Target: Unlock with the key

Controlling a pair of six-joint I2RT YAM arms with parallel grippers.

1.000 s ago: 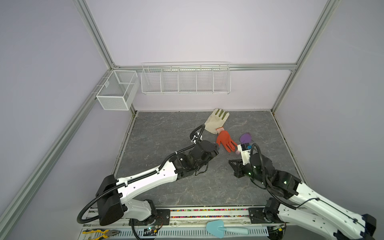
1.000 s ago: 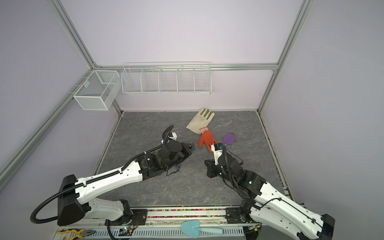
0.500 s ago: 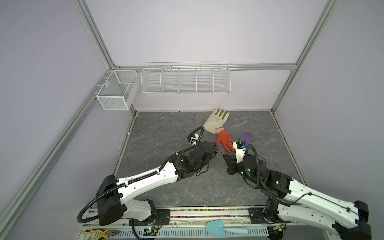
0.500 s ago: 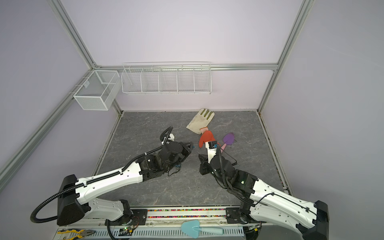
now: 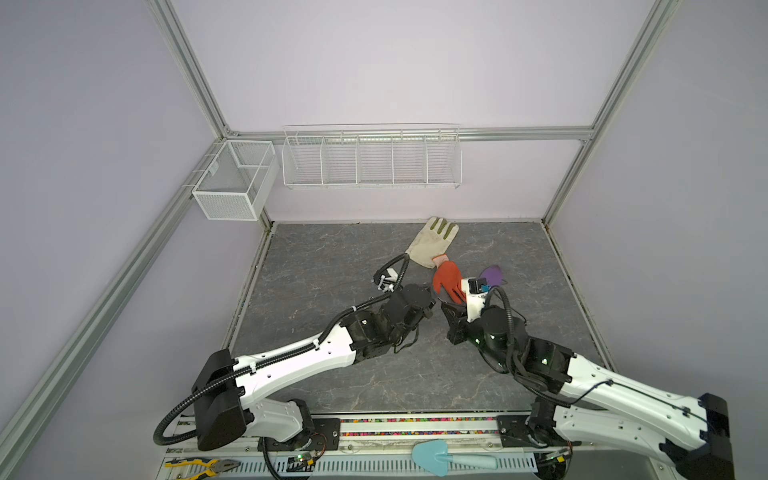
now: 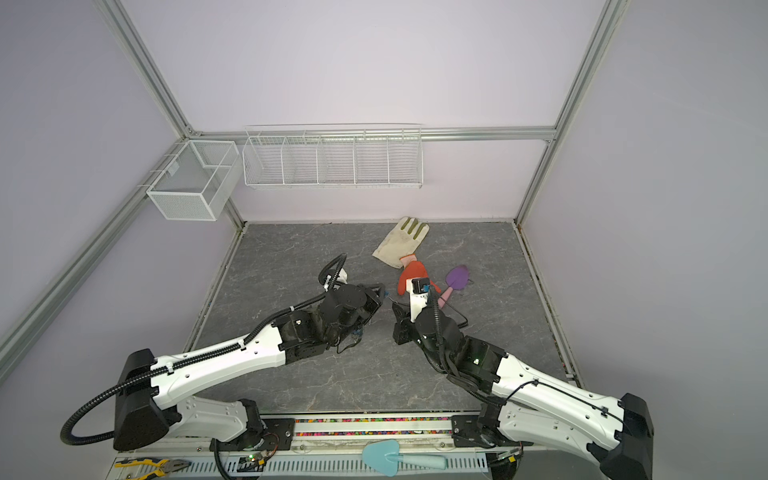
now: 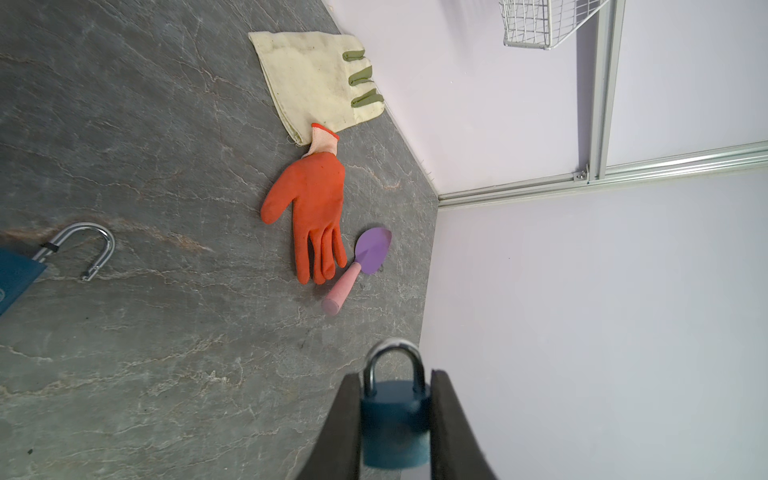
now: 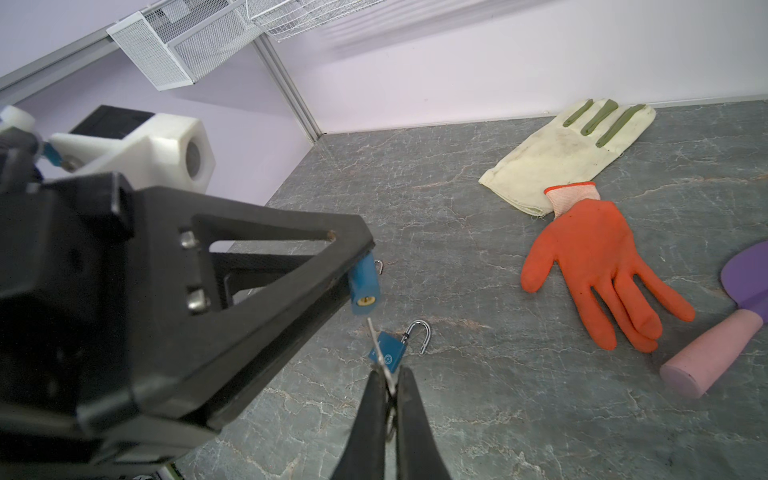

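Movement: right hand [image 5: 445, 308] has swung in toward the left hand [image 5: 431, 305] over the last second; the left hand has barely shifted.
Top views, hands: tips almost meet above the grey counter [image 5: 332, 270], just in front of the orange glove [image 5: 448, 280].
Top views, held padlock: only a blue speck [image 6: 387, 296] shows at the left hand's tip.
Left wrist, left hand: fingers [image 7: 351, 399] part-closed and clamped on either side of the held padlock [image 7: 395, 428].
Left wrist, held padlock: blue body, silver shackle seated shut, carried clear of the counter.
Left wrist, spare padlock: [image 7: 18, 272] lies on the counter, well apart from the held one, shackle swung open.
Right wrist, right hand: [image 8: 390, 372] fingers pinched nearly together on the key [image 8: 372, 332].
Right wrist, key: thin silver blade pointing up at the held padlock's brass keyway [image 8: 365, 300]; its tip stops just short and is not inserted.
Right wrist, surroundings: cream glove [image 8: 561, 158] has the orange glove's cuff lying on its edge; purple trowel [image 8: 744, 274] with a pink handle lies beside the orange fingers.
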